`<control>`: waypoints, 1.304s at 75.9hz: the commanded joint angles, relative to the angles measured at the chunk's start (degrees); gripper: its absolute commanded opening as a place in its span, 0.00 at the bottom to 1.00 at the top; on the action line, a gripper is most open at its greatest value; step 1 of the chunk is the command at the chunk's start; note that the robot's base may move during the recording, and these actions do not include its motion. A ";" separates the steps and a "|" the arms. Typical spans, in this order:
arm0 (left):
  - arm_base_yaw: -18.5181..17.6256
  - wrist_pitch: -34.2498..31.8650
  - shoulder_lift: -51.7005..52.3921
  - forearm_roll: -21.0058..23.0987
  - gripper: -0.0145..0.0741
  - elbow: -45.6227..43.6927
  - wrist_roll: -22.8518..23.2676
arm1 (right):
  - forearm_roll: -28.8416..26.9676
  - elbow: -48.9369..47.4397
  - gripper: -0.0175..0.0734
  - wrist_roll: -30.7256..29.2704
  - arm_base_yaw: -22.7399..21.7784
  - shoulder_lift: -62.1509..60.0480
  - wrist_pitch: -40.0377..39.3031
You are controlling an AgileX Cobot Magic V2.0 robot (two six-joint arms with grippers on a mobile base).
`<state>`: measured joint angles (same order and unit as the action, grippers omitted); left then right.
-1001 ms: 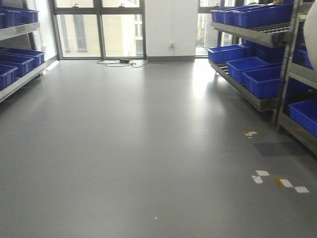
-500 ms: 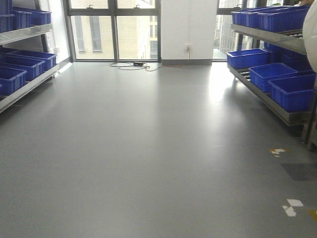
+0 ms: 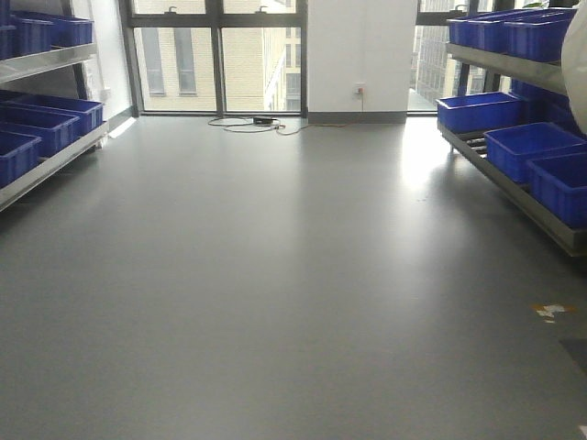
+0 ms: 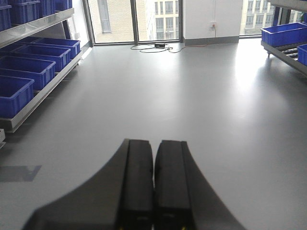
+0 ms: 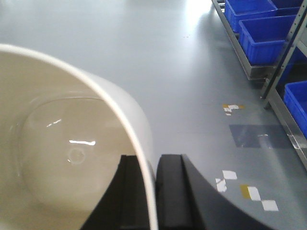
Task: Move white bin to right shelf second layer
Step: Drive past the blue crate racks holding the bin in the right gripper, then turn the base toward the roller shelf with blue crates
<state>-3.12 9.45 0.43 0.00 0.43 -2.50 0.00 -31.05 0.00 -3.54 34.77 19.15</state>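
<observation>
Astride the white bin (image 5: 62, 143) rim, right claw (image 5: 154, 165) clamps; floor (image 3: 293, 275) lies open.

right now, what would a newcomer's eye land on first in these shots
The white bin fills the left of the right wrist view, its rim pinched in the right gripper. Rows of blue crates line steel racks on both sides of a wide grey floor. The left gripper is shut on nothing, over that floor.
</observation>
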 commanded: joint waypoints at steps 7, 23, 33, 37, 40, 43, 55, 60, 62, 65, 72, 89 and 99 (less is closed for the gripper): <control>-0.18 -5.01 0.80 0.00 0.26 2.11 0.30 | -0.53 -1.87 0.25 0.00 0.06 -0.09 -5.79; -0.18 -5.01 0.80 0.00 0.26 2.11 0.30 | -0.53 -1.87 0.25 0.00 0.06 -0.09 -5.79; -0.18 -5.01 0.80 0.00 0.26 2.11 0.30 | -0.53 -1.87 0.25 0.00 0.06 -0.09 -5.79; -0.18 -5.01 0.80 0.00 0.26 2.11 0.30 | -0.53 -1.87 0.25 0.00 0.06 -0.09 -5.79; -0.18 -5.01 0.80 0.00 0.26 2.11 0.30 | -0.53 -1.87 0.25 0.00 0.06 -0.09 -5.79; -0.18 -5.01 0.80 0.00 0.26 2.11 0.30 | -0.53 -1.87 0.25 0.00 0.06 -0.09 -5.79; -0.18 -5.01 0.80 0.00 0.26 2.11 0.30 | -0.53 -1.87 0.25 0.00 0.06 -0.03 -5.79; -0.18 -5.01 0.80 0.00 0.26 2.11 0.30 | -0.53 -1.87 0.25 0.00 0.06 -0.03 -5.79; -0.18 -5.01 0.80 0.00 0.26 2.11 0.30 | -0.53 -1.87 0.25 0.00 0.06 -0.03 -5.79; -0.18 -5.01 0.80 0.00 0.26 2.11 0.30 | -0.53 -1.87 0.25 0.00 0.06 -0.03 -5.79; -0.18 -5.01 0.80 0.00 0.26 2.11 0.30 | -0.53 -1.87 0.25 0.00 0.06 -0.03 -5.79; -0.18 -5.01 0.80 0.00 0.26 2.11 0.30 | -0.53 -1.87 0.25 0.00 0.06 -0.03 -5.79; -0.18 -5.01 0.80 0.00 0.26 2.11 0.30 | -0.53 -1.87 0.25 0.00 0.06 -0.03 -5.79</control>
<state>-3.12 9.45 0.43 0.00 0.43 -2.50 0.00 -31.05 0.00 -3.54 34.77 19.25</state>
